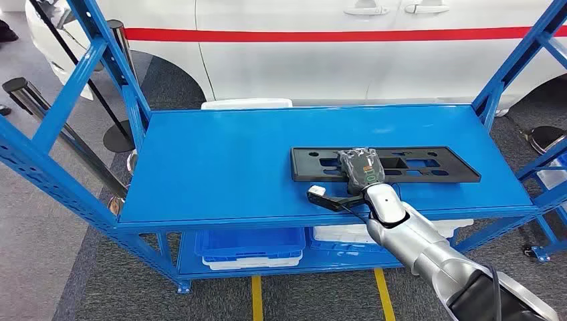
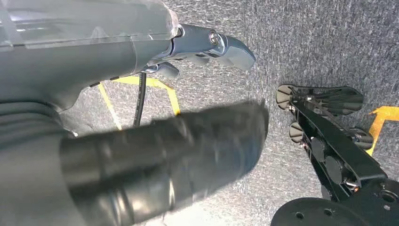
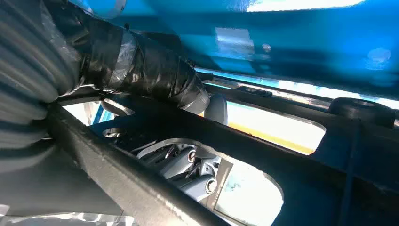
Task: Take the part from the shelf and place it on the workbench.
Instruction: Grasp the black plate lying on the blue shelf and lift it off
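Part: a long flat black plastic plate with cut-outs (image 1: pixel 414 165) lies on the right half of the blue metal shelf top (image 1: pixel 220 160).
Right hand: the right hand (image 1: pixel 362 168) is clamped on the plate's near edge, thumb under, fingers (image 3: pixel 188 162) over.
Left hand: the left hand (image 2: pixel 207 44) hangs over grey carpet, fingers apart, holding nothing.
Lower shelf: blue plastic crates (image 1: pixel 249 244).

White car (image 1: pixel 374 53) with red stripe, blue crate (image 1: pixel 249 245), yellow floor lines (image 1: pixel 257 297)

No legible text, label or number on anything in view.
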`<action>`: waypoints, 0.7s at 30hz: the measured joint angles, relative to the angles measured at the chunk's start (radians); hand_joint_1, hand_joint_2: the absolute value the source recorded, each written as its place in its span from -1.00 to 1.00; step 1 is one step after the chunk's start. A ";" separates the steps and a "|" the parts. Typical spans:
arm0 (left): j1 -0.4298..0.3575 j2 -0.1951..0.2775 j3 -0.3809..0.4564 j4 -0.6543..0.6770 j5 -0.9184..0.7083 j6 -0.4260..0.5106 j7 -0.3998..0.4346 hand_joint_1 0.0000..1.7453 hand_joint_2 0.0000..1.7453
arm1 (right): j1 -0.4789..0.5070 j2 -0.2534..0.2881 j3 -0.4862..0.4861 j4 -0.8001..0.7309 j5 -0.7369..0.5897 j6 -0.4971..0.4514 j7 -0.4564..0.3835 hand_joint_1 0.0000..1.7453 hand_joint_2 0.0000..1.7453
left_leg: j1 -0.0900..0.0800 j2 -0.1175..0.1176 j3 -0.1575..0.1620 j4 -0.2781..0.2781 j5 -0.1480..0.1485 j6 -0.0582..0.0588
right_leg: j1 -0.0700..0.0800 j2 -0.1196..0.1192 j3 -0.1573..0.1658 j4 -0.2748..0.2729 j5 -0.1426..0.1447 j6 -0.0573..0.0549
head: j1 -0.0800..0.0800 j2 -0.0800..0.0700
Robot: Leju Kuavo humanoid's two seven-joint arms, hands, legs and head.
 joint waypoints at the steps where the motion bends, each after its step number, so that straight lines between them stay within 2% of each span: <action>1: 0.000 0.000 0.000 0.000 0.000 0.000 0.000 -1.00 1.00 | 0.000 0.000 0.000 0.000 -0.001 0.000 -0.001 1.00 1.00 | 0.000 0.000 0.000 0.000 0.000 0.000 | 0.000 0.000 0.000 0.000 0.000 0.000 | 0.000 0.000; 15: -0.001 0.003 -0.005 0.000 -0.006 -0.001 -0.003 -1.00 1.00 | 0.002 -0.003 0.000 -0.008 -0.034 -0.024 -0.035 1.00 1.00 | -0.001 0.000 0.000 0.000 0.000 0.000 | 0.000 0.000 0.000 0.000 0.000 0.000 | 0.000 0.000; 19: -0.002 0.003 -0.005 0.000 -0.006 0.004 -0.002 -1.00 1.00 | 0.005 -0.026 0.000 -0.089 -0.058 -0.062 -0.055 1.00 1.00 | -0.001 0.000 0.000 0.000 0.000 0.000 | -0.001 0.000 0.000 0.000 0.000 0.000 | 0.000 0.000; 21: -0.003 0.004 -0.005 0.000 -0.006 0.007 0.000 -1.00 1.00 | 0.004 -0.038 -0.002 -0.141 -0.052 -0.065 -0.057 1.00 1.00 | -0.003 0.000 -0.001 0.002 0.000 0.003 | -0.003 0.000 0.000 -0.003 0.002 0.004 | 0.000 0.000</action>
